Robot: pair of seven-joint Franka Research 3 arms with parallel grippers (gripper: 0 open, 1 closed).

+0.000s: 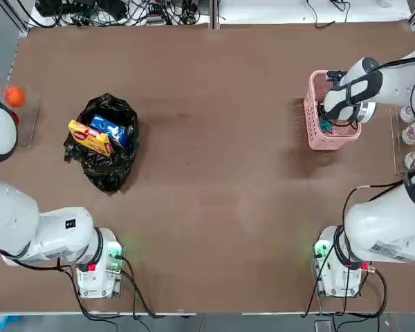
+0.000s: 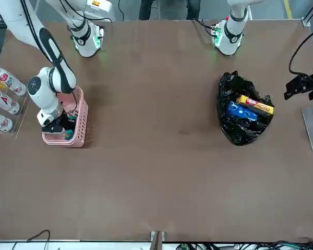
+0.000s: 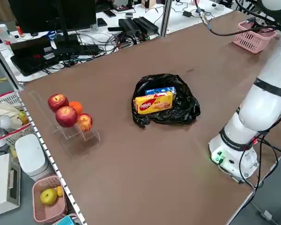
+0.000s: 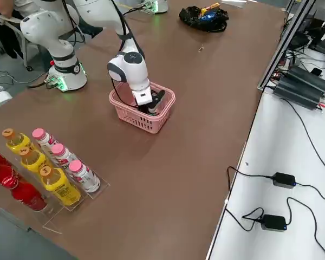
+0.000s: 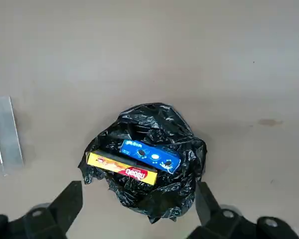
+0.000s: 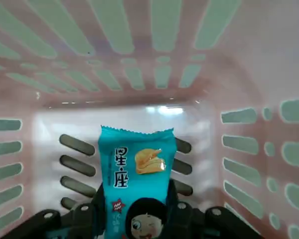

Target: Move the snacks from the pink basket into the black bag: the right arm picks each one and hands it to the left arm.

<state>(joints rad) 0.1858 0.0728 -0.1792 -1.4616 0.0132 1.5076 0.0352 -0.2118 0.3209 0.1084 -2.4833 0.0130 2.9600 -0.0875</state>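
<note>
Right wrist view: why did your right gripper (image 6: 136, 186) pinch the teal packet (image 6: 132, 169) inside the pink basket (image 1: 317, 142)?

Presumably to lift it for handover; your left gripper (image 5: 138, 188), spread near the fruit (image 1: 15, 96), likely awaited it.

Your count?

One packet gripped; two snack boxes (image 5: 139, 162) in one black bag (image 5: 154, 201).

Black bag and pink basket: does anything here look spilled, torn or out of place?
Nothing stands out. The black bag holds the yellow packet and blue packet; the teal packet is inside the upright pink basket.
</note>
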